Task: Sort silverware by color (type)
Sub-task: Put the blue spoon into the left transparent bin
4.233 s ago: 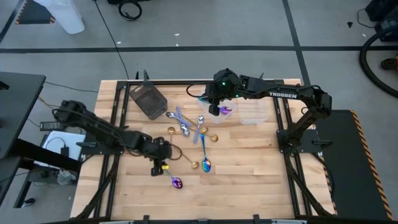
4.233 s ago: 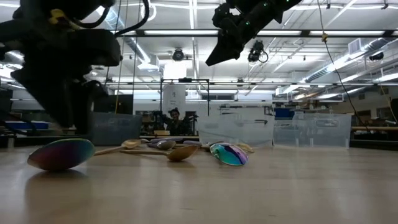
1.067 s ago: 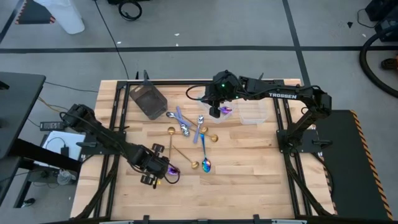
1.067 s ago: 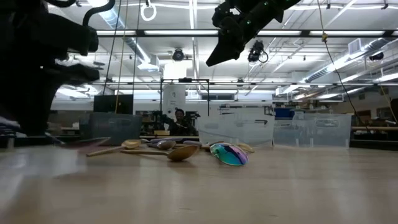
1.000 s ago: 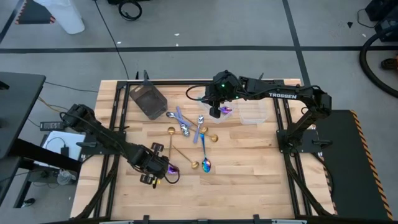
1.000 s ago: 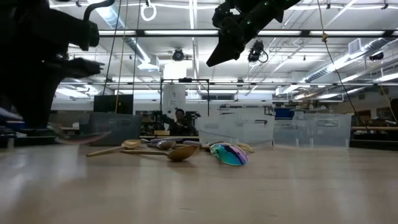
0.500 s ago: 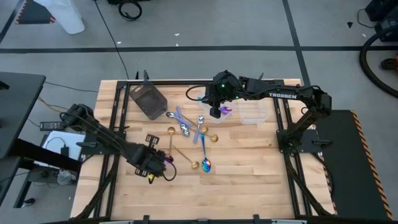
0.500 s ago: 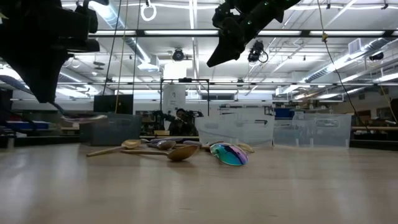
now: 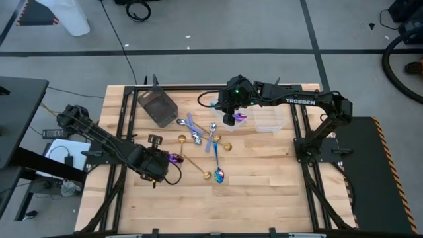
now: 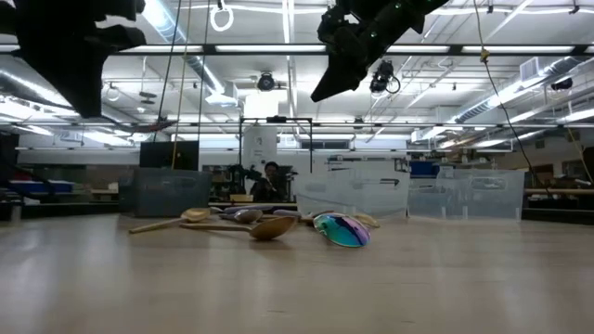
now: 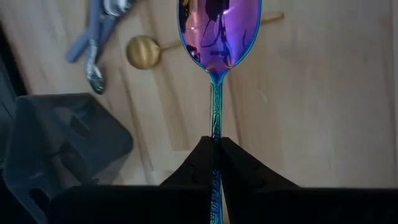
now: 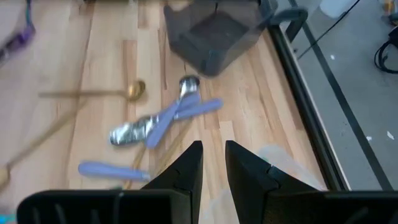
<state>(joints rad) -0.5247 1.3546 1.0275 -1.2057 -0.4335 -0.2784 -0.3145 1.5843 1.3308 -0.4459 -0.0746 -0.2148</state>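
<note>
wooden table (image 9: 264, 185) carries a dark tub (image 9: 156, 108) at about 10 o'clock and two clear tubs (image 9: 269, 119) at about 1 and 2 o'clock from the table's middle. right arm reaches across the far side; right gripper (image 9: 228, 119) hangs over the left clear tub, fingers nearly together with a narrow gap, nothing between them. left gripper (image 9: 165, 159) sits off the table at about 8 o'clock from centre, jaws closed on the teal handle of a purple spoon (image 11: 217, 31), bowl pointing toward 3 o'clock. loose pile of spoons (image 9: 201, 142) lies near centre: silver, gold, blue-handled, crossed over each other. one iridescent spoon (image 9: 219, 174) lies at the pile's 6 o'clock end.
</note>
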